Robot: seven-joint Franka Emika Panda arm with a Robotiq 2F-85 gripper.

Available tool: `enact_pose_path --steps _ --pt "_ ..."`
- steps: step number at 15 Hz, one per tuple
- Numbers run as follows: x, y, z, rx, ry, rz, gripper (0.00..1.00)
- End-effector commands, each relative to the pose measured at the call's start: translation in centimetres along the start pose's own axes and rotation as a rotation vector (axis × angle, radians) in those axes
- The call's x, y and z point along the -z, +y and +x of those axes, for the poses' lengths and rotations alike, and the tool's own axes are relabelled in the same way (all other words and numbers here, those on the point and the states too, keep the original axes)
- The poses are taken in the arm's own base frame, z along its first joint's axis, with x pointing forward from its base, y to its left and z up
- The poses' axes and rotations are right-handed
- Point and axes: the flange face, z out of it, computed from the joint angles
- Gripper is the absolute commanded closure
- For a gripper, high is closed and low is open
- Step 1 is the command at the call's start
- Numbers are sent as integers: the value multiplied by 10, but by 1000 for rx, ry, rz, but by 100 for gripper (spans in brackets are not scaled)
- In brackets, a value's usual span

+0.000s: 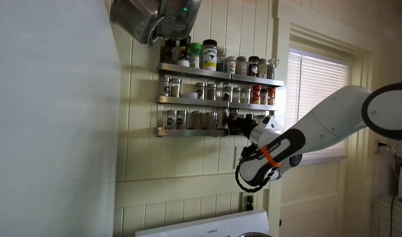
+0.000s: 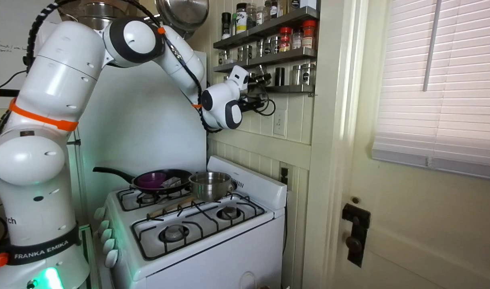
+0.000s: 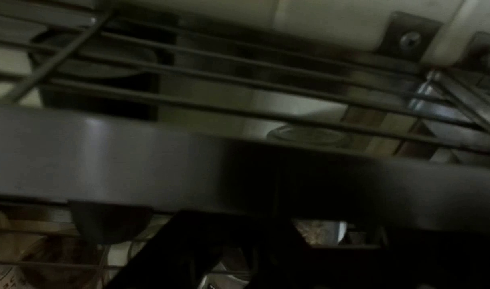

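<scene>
My gripper (image 1: 233, 123) is a dark shape at the lowest steel shelf (image 1: 191, 132), around the joint in its middle. A glass jar with a metal lid (image 1: 234, 112) shows just above the fingers in an exterior view; I cannot tell whether they touch it. In an exterior view the gripper (image 2: 258, 80) overlaps the shelf and jars. In the wrist view the fingers (image 3: 233, 241) are almost black, beneath a steel shelf edge (image 3: 108, 156). Jar contents (image 3: 319, 232) show in a gap beside them. Whether the fingers are apart or closed on something is too dark to see.
Jars (image 1: 177, 119) stand left of the gripper; a black-topped jar (image 2: 280, 76) and glass jars (image 2: 302, 74) stand to its other side. A middle shelf (image 1: 192, 101) hangs above. Below are the stove (image 2: 245, 184), a pot (image 2: 211, 186) and a pan (image 2: 112, 171). Pots (image 1: 135, 19) hang overhead.
</scene>
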Motion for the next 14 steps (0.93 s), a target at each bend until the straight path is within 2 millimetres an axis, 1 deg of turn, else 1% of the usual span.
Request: enact_pose_path --steps 1,3,8,11,14 --pt "-1 -7 -6 -12 -9 -40 77" --pt "-3 -10 -3 -16 -4 -51 77" --pt "2 -12 5 -11 -29 -138 77" --pt "5 -9 11 2 -48 -208 77" --pt "6 -7 12 25 -60 -235 77"
